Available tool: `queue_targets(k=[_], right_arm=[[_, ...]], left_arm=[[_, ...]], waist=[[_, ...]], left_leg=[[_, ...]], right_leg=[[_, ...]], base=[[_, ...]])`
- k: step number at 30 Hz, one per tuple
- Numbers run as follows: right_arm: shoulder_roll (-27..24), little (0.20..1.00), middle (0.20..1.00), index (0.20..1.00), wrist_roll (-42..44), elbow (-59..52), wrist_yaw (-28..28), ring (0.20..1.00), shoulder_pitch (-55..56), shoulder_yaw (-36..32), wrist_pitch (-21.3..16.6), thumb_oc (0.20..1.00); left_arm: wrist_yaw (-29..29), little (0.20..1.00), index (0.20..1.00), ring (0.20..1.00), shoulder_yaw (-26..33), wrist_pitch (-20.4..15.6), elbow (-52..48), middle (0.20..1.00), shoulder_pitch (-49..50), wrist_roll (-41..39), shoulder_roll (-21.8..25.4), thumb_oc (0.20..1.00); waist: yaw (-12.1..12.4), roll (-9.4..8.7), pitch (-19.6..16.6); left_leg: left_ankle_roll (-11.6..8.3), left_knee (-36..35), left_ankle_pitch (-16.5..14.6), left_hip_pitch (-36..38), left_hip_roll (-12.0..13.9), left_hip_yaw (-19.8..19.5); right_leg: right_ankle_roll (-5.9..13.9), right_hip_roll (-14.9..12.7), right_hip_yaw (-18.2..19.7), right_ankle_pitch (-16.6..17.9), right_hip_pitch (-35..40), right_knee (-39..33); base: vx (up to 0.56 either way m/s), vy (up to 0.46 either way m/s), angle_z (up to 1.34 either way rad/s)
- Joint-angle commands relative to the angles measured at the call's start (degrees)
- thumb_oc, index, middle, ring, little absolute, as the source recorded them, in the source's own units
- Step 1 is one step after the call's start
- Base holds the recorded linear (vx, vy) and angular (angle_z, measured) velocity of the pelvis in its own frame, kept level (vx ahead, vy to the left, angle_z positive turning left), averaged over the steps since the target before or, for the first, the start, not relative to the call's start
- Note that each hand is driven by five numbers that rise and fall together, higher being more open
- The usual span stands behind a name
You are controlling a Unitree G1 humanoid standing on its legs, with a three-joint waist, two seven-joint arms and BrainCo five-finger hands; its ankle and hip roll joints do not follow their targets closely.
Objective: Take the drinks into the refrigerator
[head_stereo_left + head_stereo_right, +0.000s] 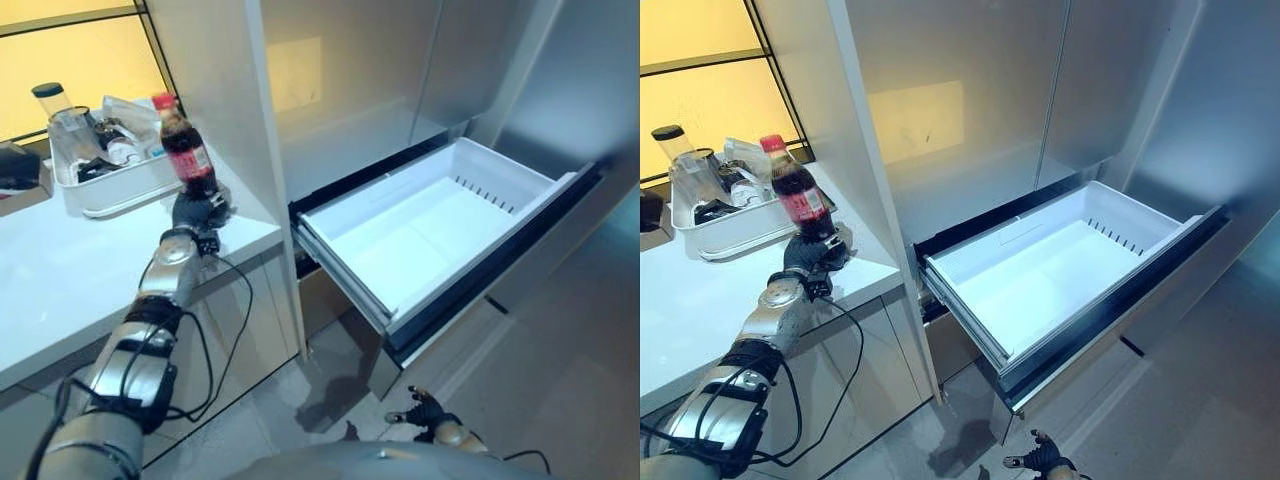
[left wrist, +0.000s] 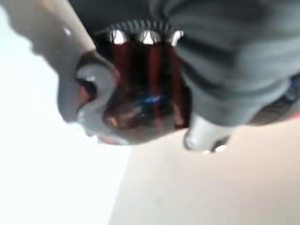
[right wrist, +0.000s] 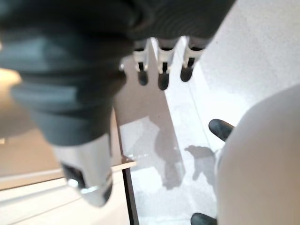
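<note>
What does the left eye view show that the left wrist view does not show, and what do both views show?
Left eye view alone: the whole cola bottle with its red cap, held upright over the white counter; behind it a white tray of kitchen items; the open, empty refrigerator drawer; the right hand hanging low above the floor.

Left wrist view alone: the bottle's dark base from very close, with fingers curled round it.

Both: the left hand shut on the bottle, and the white counter.
</note>
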Motion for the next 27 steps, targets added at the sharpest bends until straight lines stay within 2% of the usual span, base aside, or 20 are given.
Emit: queue_targets(k=[1, 2, 3, 7, 10, 11, 13, 14, 15, 17, 19, 21, 22, 24, 27], right_arm=[[0.9, 1.0, 1.0, 1.0, 1.16, 2.44, -0.94, 1.0, -1.02, -0.03, -1.3, 1.0], [0.82, 1.0, 1.0, 1.0, 1.72, 2.16, -1.17, 1.0, -0.83, -1.3, -1.5, 1.0], [0.8, 1.0, 1.0, 1.0, 1.72, 2.16, -1.17, 1.0, -0.77, -1.28, -1.51, 1.0], [0.61, 1.0, 1.0, 1.0, 4.94, 1.87, -1.94, 1.0, -0.71, -5.96, -2.13, 1.0], [-0.73, 1.0, 1.0, 1.0, 10.39, 2.42, -3.46, 1.0, -1.4, -12.99, -3.28, 1.0], [-0.77, 1.0, 1.0, 1.0, 10.41, 2.46, -3.43, 1.0, -1.39, -12.98, -3.3, 1.0], [-2.16, 1.0, 1.0, 1.0, 16.21, 2.9, -4.38, 1.0, -1.42, -19.01, -4.66, 1.0], [-2.17, 1.0, 1.0, 1.0, 16.22, 2.91, -4.37, 1.0, -1.4, -18.99, -4.67, 1.0], [-5.16, 1.0, 1.0, 1.0, 21.98, 6.84, -3.63, 1.0, 1.08, -26.05, -5.41, 1.0], [-4.92, 1.0, 1.0, 1.0, 22.91, 8.36, -4.06, 1.0, -0.04, -26.56, -5.25, 1.0], [-6.63, 1.0, 1.0, 1.0, 26.93, 8.79, -3.91, 1.0, -0.99, -30.12, -6.0, 1.0], [-9.91, 1.0, 1.0, 1.0, 33.22, 6.23, -4.27, 1.0, -0.88, -35.13, -8.06, 1.0], [-10.0, 1.0, 1.0, 1.0, 33.35, 6.2, -4.21, 1.0, -0.73, -35.16, -8.07, 1.0], [-13.24, 1.0, 1.0, 1.0, 38.78, 4.12, -4.82, 1.0, 0.16, -40.99, -10.14, 1.0], [-13.59, 1.0, 1.0, 1.0, 40.14, -1.99, -6.25, 1.0, 0.6, -42.43, -12.6, 1.0]], left_arm=[[-0.27, 0.2, 0.2, 0.2, 1.38, -4.93, -5.22, 0.2, -5.36, 1.85, -1.93, 0.2], [-0.37, 0.2, 0.2, 0.2, 1.91, -5.97, -11.2, 0.2, -1.67, 2.23, -3.2, 0.2], [-0.31, 0.2, 0.2, 0.2, 1.94, -5.89, -11.38, 0.2, -1.51, 2.27, -3.23, 0.2], [-1.49, 0.2, 0.2, 0.2, 3.13, -7.01, -24.3, 0.2, 8.02, 4.57, -5.12, 0.2], [-2.97, 0.2, 0.2, 0.2, 6.21, -8.31, -35.39, 0.2, 18.05, 6.87, -6.33, 0.2], [-2.96, 0.2, 0.2, 0.2, 6.23, -8.23, -35.54, 0.2, 18.17, 6.91, -6.37, 0.2], [-4.86, 0.2, 0.2, 0.2, 8.0, -8.95, -42.58, 0.2, 25.02, 7.71, -6.65, 0.2], [-4.86, 0.2, 0.2, 0.2, 8.02, -8.91, -42.64, 0.2, 25.08, 7.72, -6.66, 0.2], [-6.81, 0.2, 0.2, 0.2, 8.79, -9.62, -46.72, 0.2, 26.99, 8.09, -5.88, 0.2], [-7.7, 0.2, 0.2, 0.2, 8.99, -9.54, -48.82, 0.2, 29.1, 8.06, -5.65, 0.2], [-9.31, 0.2, 0.2, 0.2, 10.26, -10.07, -51.72, 0.2, 32.52, 6.86, -5.39, 0.2], [-11.23, 0.2, 0.2, 0.2, 10.55, -10.56, -55.35, 0.2, 35.9, 4.69, -6.33, 0.2], [-11.25, 0.2, 0.2, 0.2, 10.48, -10.47, -55.54, 0.2, 36.06, 4.68, -6.42, 0.2], [-12.83, 0.2, 0.2, 0.2, 11.17, -11.06, -58.68, 0.2, 38.64, 3.36, -6.67, 0.2], [-14.06, 0.2, 0.2, 0.2, 12.01, -11.67, -61.22, 0.2, 40.64, 1.49, -7.35, 0.2]], waist=[[-0.62, 0.88, 4.11], [-0.17, 0.49, 4.36], [-0.19, 0.51, 4.3], [0.84, 0.03, 4.73], [1.92, -0.3, 5.22], [1.92, -0.27, 5.19], [2.65, -0.48, 5.48], [2.65, -0.46, 5.46], [2.57, -0.32, 5.84], [3.02, -0.4, 5.83], [3.58, -0.5, 5.89], [3.62, -0.83, 5.88], [3.72, -0.73, 5.82], [3.48, -1.25, 5.85], [3.34, -1.33, 5.75]], left_leg=[[3.68, 0.08, -4.87, 0.14, -4.23, -0.67], [3.76, 0.08, -4.75, -0.14, -4.26, -0.96], [3.76, 0.08, -4.75, -0.14, -4.26, -0.97], [3.85, 0.08, -4.65, -0.52, -4.28, -1.45], [3.93, 0.08, -4.76, -0.75, -4.32, -1.84], [3.93, 0.08, -4.76, -0.75, -4.32, -1.83], [4.01, 0.08, -4.85, -0.74, -4.24, -2.01], [4.01, 0.08, -4.85, -0.74, -4.23, -2.0], [4.03, 0.08, -5.07, -0.75, -4.22, -2.27], [4.11, 0.08, -5.14, -0.69, -4.24, -2.34], [4.1, 0.08, -5.26, -0.62, -4.25, -2.48], [4.11, 0.08, -5.38, -0.51, -4.21, -2.52], [4.11, 0.08, -5.41, -0.48, -4.2, -2.49], [4.18, 0.08, -5.59, -0.45, -4.1, -2.59], [4.28, 0.08, -5.66, -0.46, -4.07, -2.47]], right_leg=[[2.13, 1.72, -0.88, -3.32, 2.46, 3.54], [2.06, 1.61, -1.1, -3.21, 2.47, 3.36], [2.06, 1.6, -1.11, -3.21, 2.48, 3.35], [1.99, 1.43, -1.72, -3.09, 2.6, 3.05], [1.94, 1.3, -2.13, -3.05, 2.61, 2.89], [1.94, 1.3, -2.12, -3.06, 2.6, 2.9], [1.87, 1.25, -2.26, -3.24, 2.52, 3.03], [1.87, 1.26, -2.25, -3.24, 2.52, 3.03], [1.96, 1.27, -2.44, -3.38, 2.49, 3.16], [1.97, 1.22, -2.48, -3.41, 2.42, 3.26], [1.93, 1.18, -2.65, -3.57, 2.39, 3.36], [1.86, 1.28, -2.41, -3.74, 2.26, 3.58], [1.86, 1.3, -2.37, -3.76, 2.27, 3.61], [1.91, 1.31, -2.32, -3.9, 2.08, 3.79], [1.85, 1.4, -1.95, -3.99, 1.76, 4.09]], base=[[-0.04, -0.024, -0.03], [-0.03, -0.017, 0.01], [-0.03, -0.017, 0.03], [-0.02, -0.006, 0.05], [-0.01, -0.001, 0.03], [0.0, 0.0, 0.0], [-0.02, 0.004, 0.04], [0.0, 0.0, 0.0], [0.0, 0.0, 0.0], [-0.01, 0.013, 0.02], [-0.01, 0.013, 0.06], [0.0, 0.0, 0.0], [0.0, 0.0, 0.0], [0.0, 0.0, 0.0], [0.0, 0.0, 0.0]])
